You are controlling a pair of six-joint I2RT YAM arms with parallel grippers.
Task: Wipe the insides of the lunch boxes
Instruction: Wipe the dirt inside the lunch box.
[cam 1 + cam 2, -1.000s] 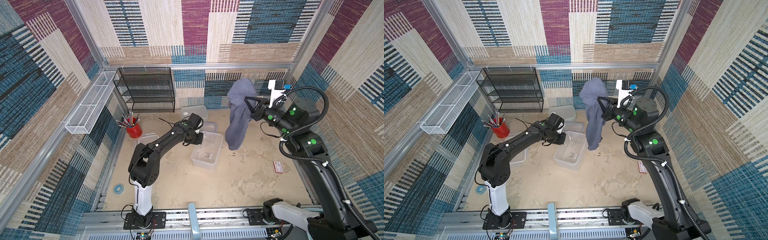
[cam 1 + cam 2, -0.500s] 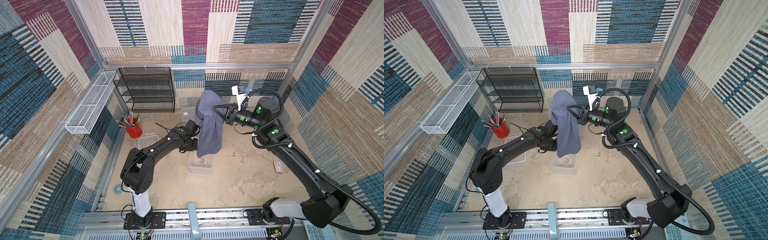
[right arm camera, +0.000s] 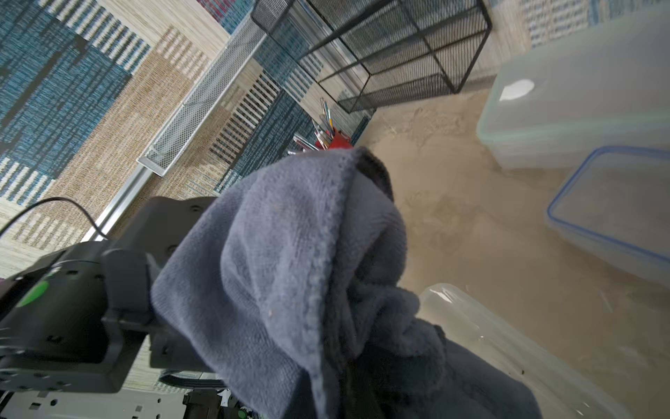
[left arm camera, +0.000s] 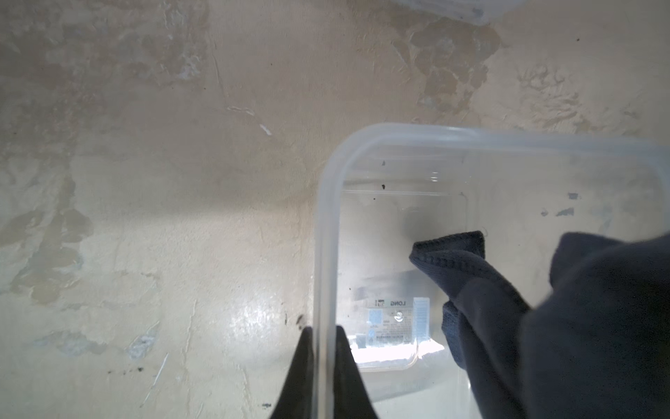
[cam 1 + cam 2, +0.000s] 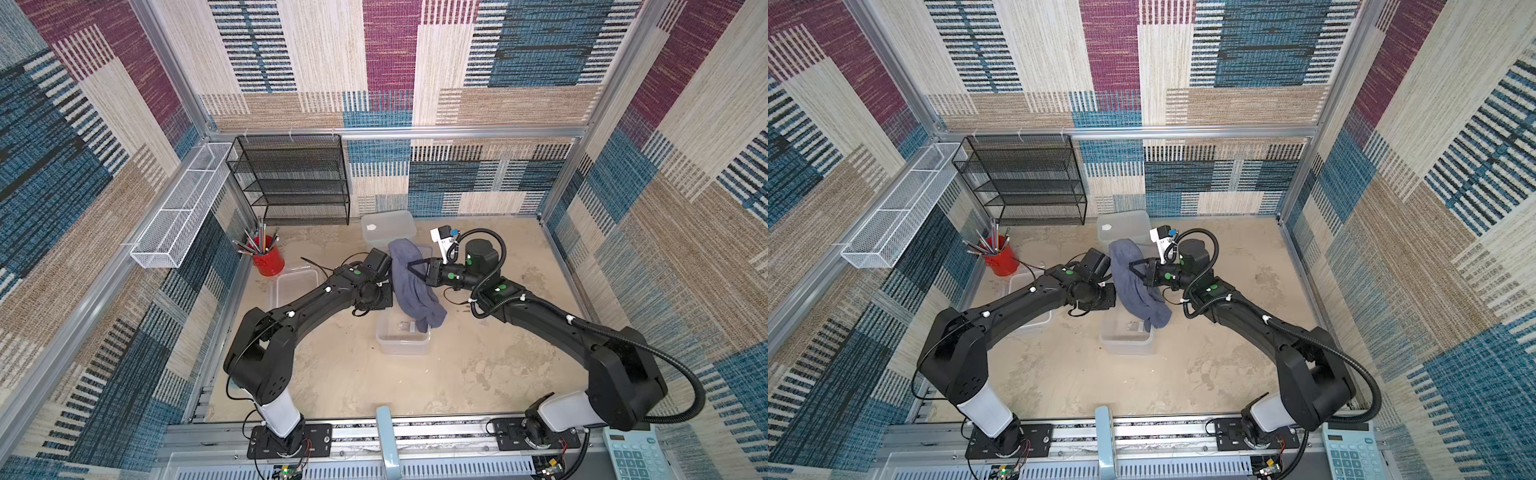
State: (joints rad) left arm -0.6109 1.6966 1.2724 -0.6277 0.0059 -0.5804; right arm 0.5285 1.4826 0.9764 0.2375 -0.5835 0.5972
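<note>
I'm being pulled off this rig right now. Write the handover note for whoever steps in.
Left gripper: fingers shut on the open box's wall.
Right gripper: fingers shut on the cloth; its lower end hangs inside that box.
Behind them stand two lidded boxes, the large box and the blue-rimmed box.
Done: wiping of the open box looks barely begun; nothing shows any box finished.
Left: wipe it out, then open and wipe the other two.
</note>
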